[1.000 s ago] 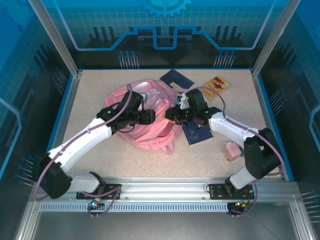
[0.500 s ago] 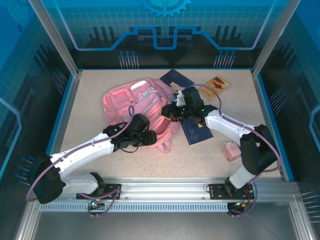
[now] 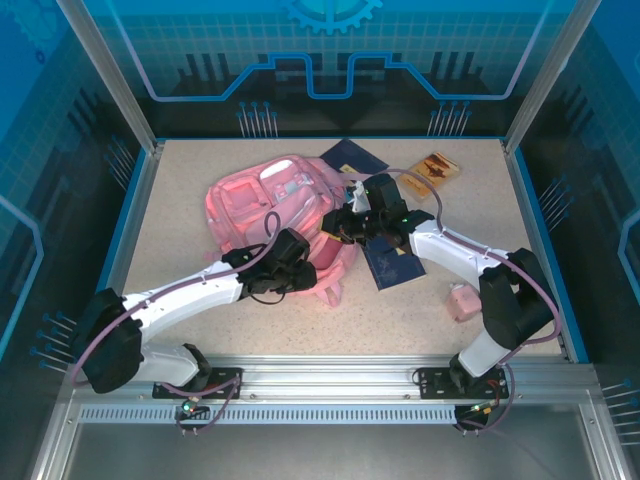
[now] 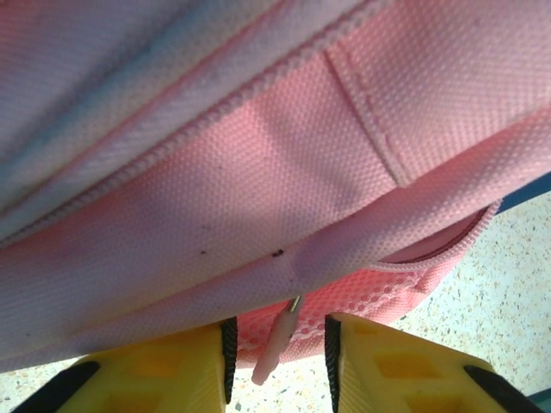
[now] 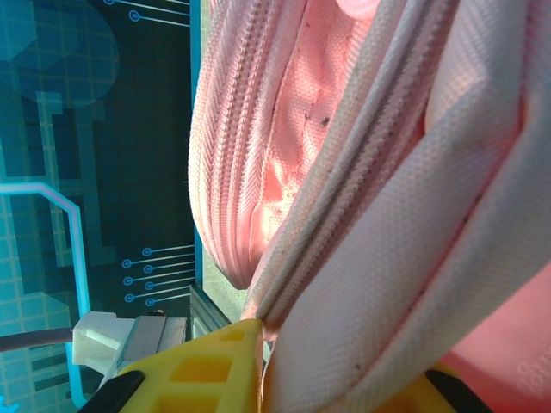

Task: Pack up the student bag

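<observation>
Bright, even light is coming from overhead onto the speckled beige counter (image 3: 190, 200), and the arms are throwing only soft shadows beneath them. The blue enclosure walls (image 3: 60, 150) are sitting darker. In the left wrist view the large soft pink fabric backpack (image 4: 284, 163) is showing crisp weave mid-frame and softening toward the top left under a grey shadow. In the right wrist view its pale webbing is washing out.
</observation>
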Controlling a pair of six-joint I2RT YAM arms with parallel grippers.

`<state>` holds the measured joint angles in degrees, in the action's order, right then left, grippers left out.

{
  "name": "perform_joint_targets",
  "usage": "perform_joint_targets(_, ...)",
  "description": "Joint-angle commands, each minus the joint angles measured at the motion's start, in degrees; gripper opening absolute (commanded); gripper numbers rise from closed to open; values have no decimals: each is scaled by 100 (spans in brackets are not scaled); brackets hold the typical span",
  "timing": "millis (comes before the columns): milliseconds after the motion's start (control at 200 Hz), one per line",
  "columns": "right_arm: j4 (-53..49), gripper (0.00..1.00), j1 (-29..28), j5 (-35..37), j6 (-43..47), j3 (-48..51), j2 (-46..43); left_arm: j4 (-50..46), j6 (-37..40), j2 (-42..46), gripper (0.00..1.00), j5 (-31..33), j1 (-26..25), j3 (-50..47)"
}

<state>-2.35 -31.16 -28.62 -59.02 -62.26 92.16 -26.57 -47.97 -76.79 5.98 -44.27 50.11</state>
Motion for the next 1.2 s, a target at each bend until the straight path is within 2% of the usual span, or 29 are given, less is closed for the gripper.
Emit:
perform_joint_targets(0, 481, 19, -77, -275, -107, -115, -110, 121, -134, -56, 32, 270, -110, 45)
perform_joint_targets(310, 437, 14, -83, -153, -224, -101, -25, 371, 90, 45, 15, 582, -154, -246)
perform_joint_targets(450, 290, 10, -75, -10, -201, -128, -5, 247, 211, 116, 0, 847, -161, -277)
perform_joint_targets(595, -147, 2, -3, 542, 30, -129, -134, -326, 288, 274, 0, 1316, -170, -302)
perform_joint_targets(760, -302, 0, 288, 1012, 262, 23, -251, -992, 263, 656, 0, 1829, -115, -518)
perform_joint_targets(960, -66, 1, 608, 930, 290, 207, -251, -736, 329, 1209, 0, 1604, 333, -1012)
perform_joint_targets(1020, 85, 5, 620, 786, 250, 251, -234, -470, 531, 1250, 0, 1442, 391, -1056)
perform_joint_targets(1061, 254, 12, 609, 602, 149, 316, -216, -247, 723, 1242, 0, 1280, 393, -1035)
perform_joint_targets(1196, 802, 48, 481, 219, -505, 673, -254, 505, 1257, 1213, 0, 666, 383, -914)
